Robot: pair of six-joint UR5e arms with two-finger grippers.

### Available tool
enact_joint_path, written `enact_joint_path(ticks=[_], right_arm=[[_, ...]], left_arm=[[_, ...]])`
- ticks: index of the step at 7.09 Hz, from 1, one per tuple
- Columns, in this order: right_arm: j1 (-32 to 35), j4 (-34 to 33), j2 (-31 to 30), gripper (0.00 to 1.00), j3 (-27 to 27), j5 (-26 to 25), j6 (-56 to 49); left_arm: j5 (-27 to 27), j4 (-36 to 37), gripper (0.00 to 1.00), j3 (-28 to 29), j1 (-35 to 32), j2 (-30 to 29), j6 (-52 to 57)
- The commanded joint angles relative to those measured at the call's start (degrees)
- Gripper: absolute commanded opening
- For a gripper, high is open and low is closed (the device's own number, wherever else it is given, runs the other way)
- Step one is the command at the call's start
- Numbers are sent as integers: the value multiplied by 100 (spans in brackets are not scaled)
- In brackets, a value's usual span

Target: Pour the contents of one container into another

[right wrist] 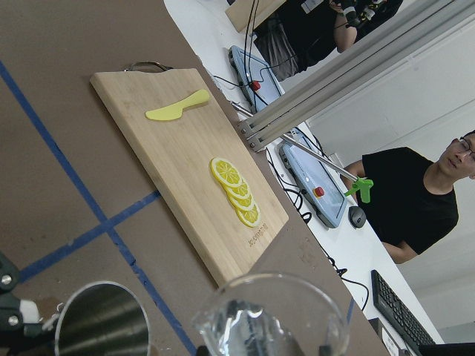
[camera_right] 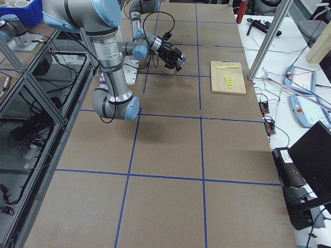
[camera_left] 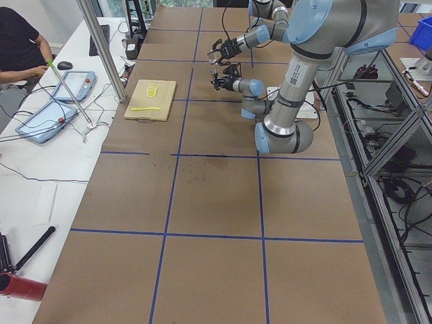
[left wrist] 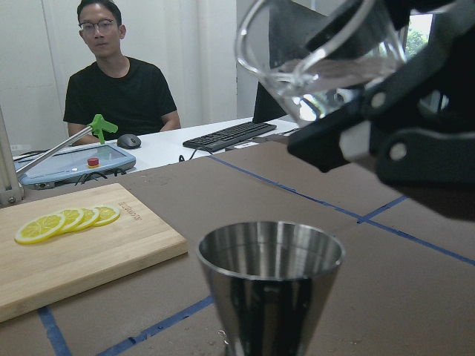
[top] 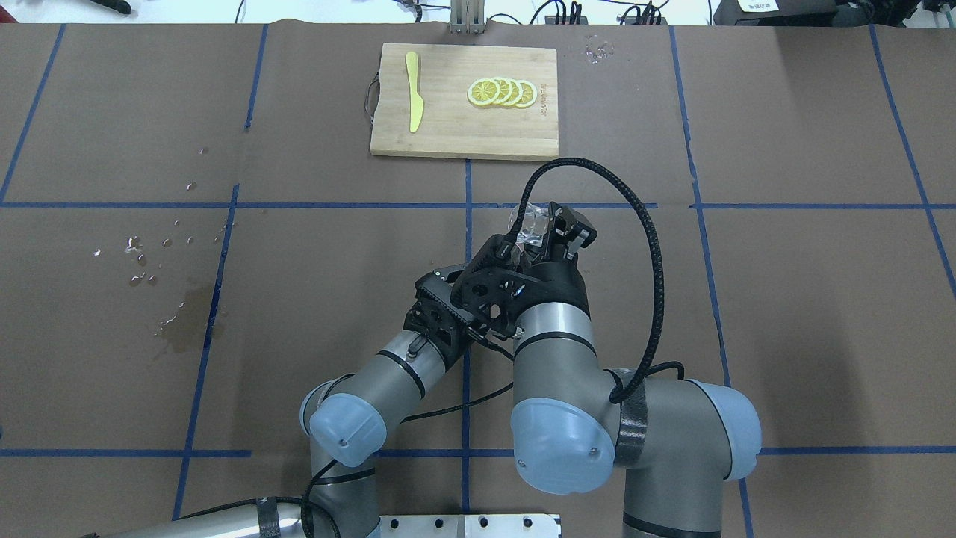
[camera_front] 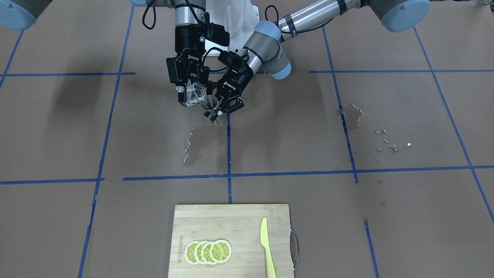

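My right gripper is shut on the clear glass tumbler and holds it in the air, tilted toward the jigger. In the left wrist view the tumbler leans above the steel jigger with water inside, and its lip is near the jigger's mouth. My left gripper is shut on the jigger, which stands upright above the table. In the right wrist view the tumbler's rim sits beside the jigger's open cup. From overhead the tumbler shows, while the jigger is hidden under the wrists.
A wet spill lies on the brown paper just below the grippers, and another lies toward the left arm's side. A wooden cutting board at the far edge carries lemon slices and a yellow knife. An operator sits beyond the table.
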Motion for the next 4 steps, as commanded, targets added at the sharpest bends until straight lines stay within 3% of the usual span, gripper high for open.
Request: enact_joint_path(ticks=[1,4], right_arm=[[6,-229,41,9,1,-7,-283],[41,-318,49,9,10,-7,-724]], left_arm=[[0,0,0,0,-2,4,0],[0,0,0,-9,-3,4,0]])
